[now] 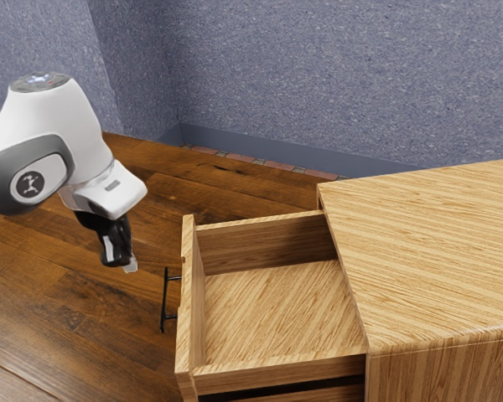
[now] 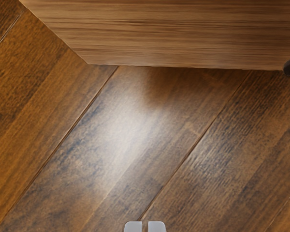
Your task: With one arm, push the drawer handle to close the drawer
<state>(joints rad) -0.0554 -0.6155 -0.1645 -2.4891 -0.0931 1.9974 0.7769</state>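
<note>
And here's the scene: a speckled blue-grey wall (image 1: 318, 75) spans the back, a brown plank floor (image 1: 59, 318) running up toward it. On the exterior view's right sits the big wooden cabinet (image 1: 436, 251), pale striped grain across its top. Out of it juts the drawer (image 1: 277, 306), wide open, its bare wooden bottom on show, its front turned toward the robot's side.

Over on the exterior view's left, the white and grey arm (image 1: 54, 117) leans in, bent downward. At its end hangs the black gripper (image 1: 131, 268), out in front of the drawer and clear of it. And there's the target, the slim black handle (image 1: 164, 301), mounted level on the drawer front, near the gripper but apart from it!

Down to the light grey fingertips (image 2: 157, 226): in the wrist view they're drawn in side by side, all but together, just a thin slit between them. The wrist view also catches the drawer's wooden front, and the dark, rounded bit beside it may well be an end of the handle, though it's cut off there.
</note>
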